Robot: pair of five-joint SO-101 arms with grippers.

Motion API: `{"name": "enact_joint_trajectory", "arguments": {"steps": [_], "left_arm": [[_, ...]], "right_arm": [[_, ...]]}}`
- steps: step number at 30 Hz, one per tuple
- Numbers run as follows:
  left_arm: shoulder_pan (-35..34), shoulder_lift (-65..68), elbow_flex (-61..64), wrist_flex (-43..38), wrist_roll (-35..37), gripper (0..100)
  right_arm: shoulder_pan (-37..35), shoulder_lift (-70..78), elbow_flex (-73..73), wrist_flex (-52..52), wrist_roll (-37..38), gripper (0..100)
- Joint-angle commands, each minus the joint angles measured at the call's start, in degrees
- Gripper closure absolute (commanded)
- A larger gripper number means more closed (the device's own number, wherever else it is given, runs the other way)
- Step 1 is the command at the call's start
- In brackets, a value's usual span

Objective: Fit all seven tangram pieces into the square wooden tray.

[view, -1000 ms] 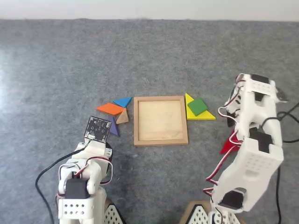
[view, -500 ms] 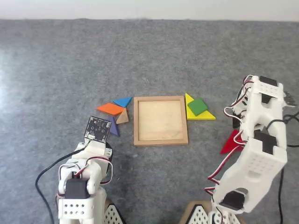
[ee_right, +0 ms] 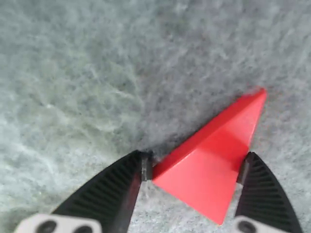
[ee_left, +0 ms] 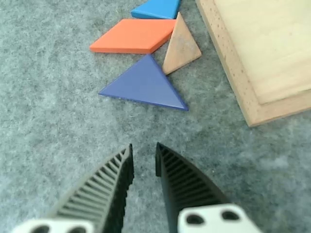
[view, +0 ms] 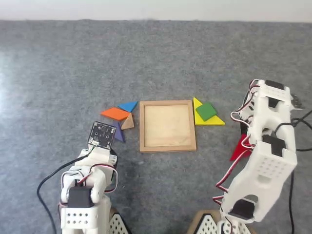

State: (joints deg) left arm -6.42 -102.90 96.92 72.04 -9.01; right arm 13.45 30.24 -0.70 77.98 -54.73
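Note:
The square wooden tray (view: 168,146) lies mid-table with nothing in it. Left of it lie an orange parallelogram (view: 115,113), a blue triangle (view: 128,106), a wood-coloured triangle (view: 128,122) and a purple triangle (ee_left: 146,85). On the tray's right a green square (view: 205,111) rests on a yellow triangle (view: 217,121). My right gripper (ee_right: 192,170) has closed on the red triangle (ee_right: 214,155), one finger at each side of it. My left gripper (ee_left: 143,151) hovers a little short of the purple triangle, its jaws nearly together and holding nothing.
The right arm (view: 265,126) stands over the red triangle (view: 239,148) and hides part of it. Grey felt covers the table, with open room toward the far side. The tray's edge (ee_left: 233,92) runs beside the left pieces.
The right arm swung a little to the right, then came back left and settled over the red triangle. The left arm and all the other pieces have stayed put.

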Motion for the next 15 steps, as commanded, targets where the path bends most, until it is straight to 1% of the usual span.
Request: {"name": "enact_joint_trajectory", "arguments": {"steps": [1, 4, 5, 11, 15], "left_arm": [[-0.09, -1.32, -0.48, 0.35, -0.18, 92], [-0.09, -1.32, -0.48, 0.35, -0.18, 92], [-0.09, -1.32, -0.48, 0.35, -0.18, 92], [-0.09, -1.32, -0.48, 0.35, -0.18, 92], [-0.09, -1.32, -0.48, 0.35, -0.18, 92]], "right_arm": [[-2.42, -1.8, -1.85, -1.63, 1.49, 70.3], [-2.86, -2.07, -1.76, -1.8, 1.85, 70.3], [-3.03, -2.24, -1.76, -2.07, 2.99, 70.3], [-4.09, -4.44, -1.85, -4.7, 12.57, 70.3], [-8.48, -3.3, -6.15, -4.53, 19.87, 70.3]]}}
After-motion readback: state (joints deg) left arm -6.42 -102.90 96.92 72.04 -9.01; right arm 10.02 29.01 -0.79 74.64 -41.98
